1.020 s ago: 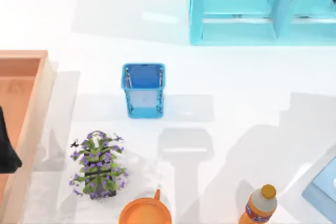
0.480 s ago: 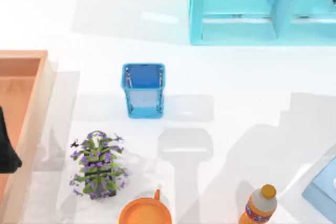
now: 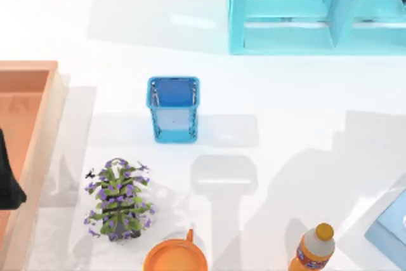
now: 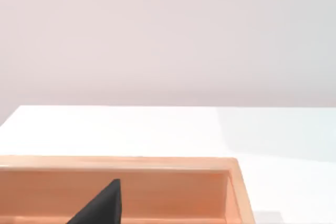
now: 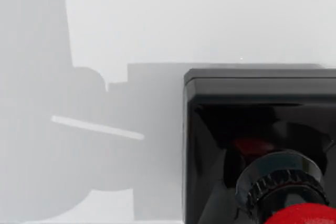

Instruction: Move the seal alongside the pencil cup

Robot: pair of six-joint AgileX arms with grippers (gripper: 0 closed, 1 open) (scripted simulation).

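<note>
The seal (image 5: 260,145) fills the near part of the right wrist view: a black square block base on the white table, with a dark ribbed collar and a glossy red knob (image 5: 302,216) on top. It stands upright, directly below the right wrist camera. The pencil cup (image 3: 174,109) is a blue translucent square cup standing upright a little left of the table's middle in the top view. A dark part of my left arm (image 3: 7,179) sits parked at the left edge over the wooden tray (image 3: 39,93). Its black tip (image 4: 102,205) appears above the tray's inside.
A light-blue shelf unit (image 3: 317,11) stands at the back right. A potted plant with purple flowers (image 3: 118,199), a round orange cup (image 3: 175,257) and an orange bottle with a yellow cap (image 3: 314,249) line the front. A light-blue object (image 3: 388,233) lies at the front right edge.
The large shadow on the right side of the table has shifted slightly. The cup, plant, bottle and left arm have not moved.
</note>
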